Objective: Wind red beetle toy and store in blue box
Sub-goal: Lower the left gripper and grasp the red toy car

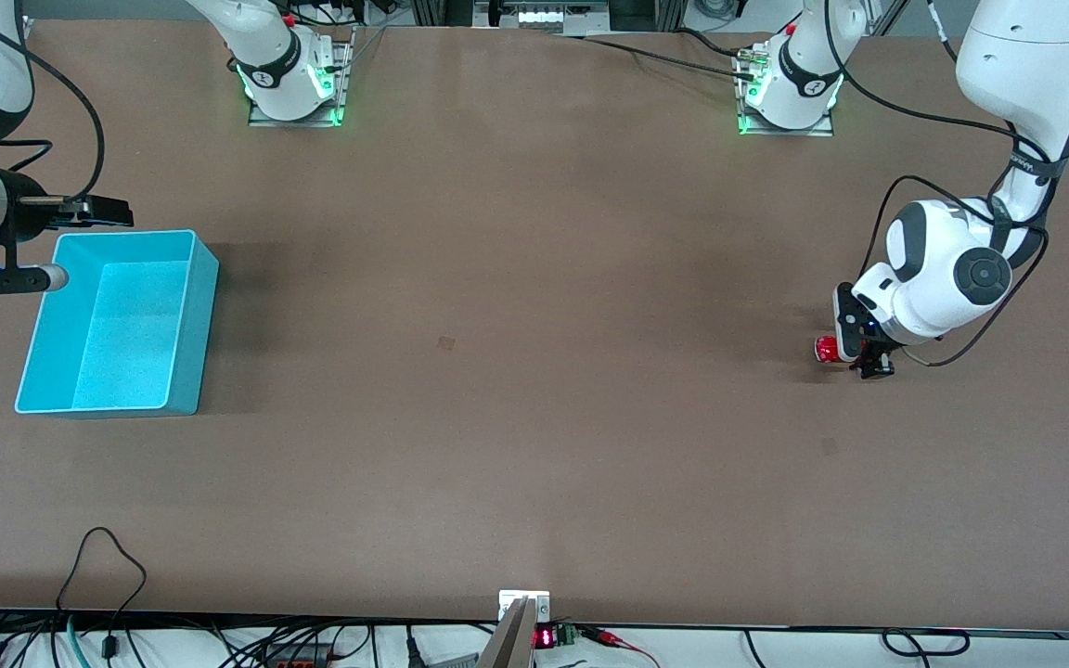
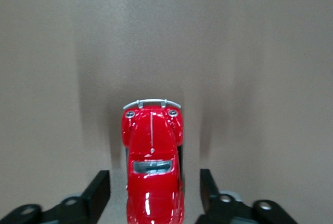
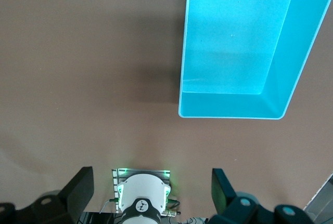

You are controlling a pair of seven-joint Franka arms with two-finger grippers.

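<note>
The red beetle toy [image 1: 827,349] stands on the brown table near the left arm's end. In the left wrist view the toy [image 2: 152,146] lies between the two black fingers [image 2: 99,190], with a gap on each side. My left gripper [image 1: 859,353] is low at the table, open around the toy's rear part. The blue box [image 1: 126,235] stands empty at the right arm's end; it also shows in the right wrist view [image 3: 231,115]. My right gripper [image 1: 94,213] waits in the air beside the box's rim, open and empty [image 3: 151,182].
The brown table [image 1: 516,371] runs wide between the toy and the box. The two arm bases [image 1: 293,83] stand along the table's edge farthest from the front camera. Cables lie along the edge nearest to it.
</note>
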